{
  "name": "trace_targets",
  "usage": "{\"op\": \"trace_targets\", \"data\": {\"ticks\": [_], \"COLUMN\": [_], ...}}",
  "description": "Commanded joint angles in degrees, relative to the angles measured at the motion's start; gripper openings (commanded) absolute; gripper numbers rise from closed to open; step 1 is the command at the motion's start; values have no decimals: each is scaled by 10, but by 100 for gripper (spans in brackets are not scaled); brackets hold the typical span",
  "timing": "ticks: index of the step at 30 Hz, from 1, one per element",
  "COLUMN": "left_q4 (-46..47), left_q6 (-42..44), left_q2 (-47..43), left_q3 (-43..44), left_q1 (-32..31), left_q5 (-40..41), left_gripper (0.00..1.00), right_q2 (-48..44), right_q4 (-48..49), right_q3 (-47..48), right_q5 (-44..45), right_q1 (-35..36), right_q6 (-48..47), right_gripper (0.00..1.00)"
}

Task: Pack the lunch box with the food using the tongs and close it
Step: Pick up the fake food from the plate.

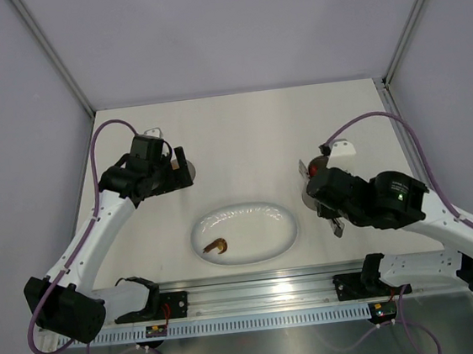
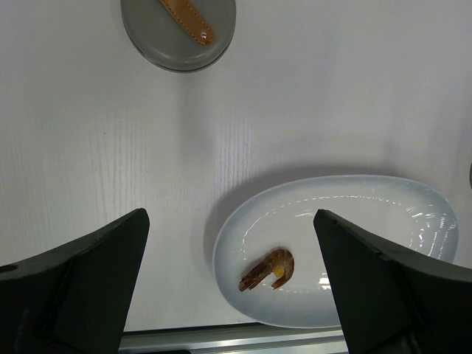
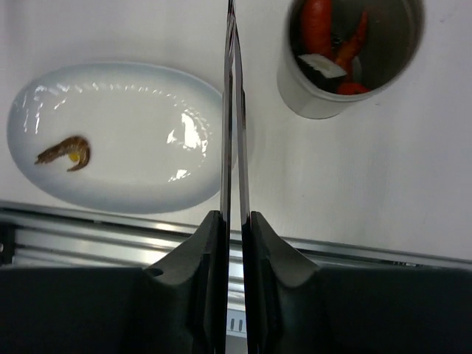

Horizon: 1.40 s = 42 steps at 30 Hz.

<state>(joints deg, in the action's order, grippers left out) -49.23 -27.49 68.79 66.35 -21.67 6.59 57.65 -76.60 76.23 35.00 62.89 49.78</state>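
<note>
Right gripper clamps the tongs, arms nearly together, tips cut off; left gripper gapes wide, empty

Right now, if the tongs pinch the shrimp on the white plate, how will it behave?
The shrimp looks small and curled, so probably light and apt to swivel. The glossy plate may let it slide from thin tongs.

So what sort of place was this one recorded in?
Most likely a lab robot cell, not a kitchen: plain grey panel walls in a metal frame enclose a white table, an aluminium mounting rail runs along its near edge, and a toy shrimp lies on a plate.
</note>
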Motion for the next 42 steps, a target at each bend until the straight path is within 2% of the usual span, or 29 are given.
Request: {"op": "trace_targets", "data": {"ticks": [1,3,9,15,16,19,25,33,42], "left_q4": [15,5,-13,-18,-19,-22,-29,-25,-24], "left_q6": [-4,-1,9,9,9,12,14,14,14], "left_q2": [0,0,-2,-10,-13,-14,-16,-23,-23], "left_q3": [4,12,34,53,55,55,57,48,43], "left_q1": [2,2,5,18,20,25,35,43,43], "left_q5": [-6,3,24,31,30,29,31,26,23], "left_gripper": [99,99,99,99,99,99,99,99,99], "right_q2": [30,59,136,199,208,252,310,339,367], "right_q4": [85,115,162,245,251,257,263,248,240], "right_q3": [29,31,41,17,18,31,48,55,60], "right_q5": [-106,-138,-156,-205,-208,-216,-238,-230,-206], "right_q1": [-1,17,101,143,151,168,177,179,179], "right_q6": [-154,-179,-199,-211,-213,-230,-267,-284,-303], "right_gripper": [17,20,27,36,40,43,46,56,57]}}
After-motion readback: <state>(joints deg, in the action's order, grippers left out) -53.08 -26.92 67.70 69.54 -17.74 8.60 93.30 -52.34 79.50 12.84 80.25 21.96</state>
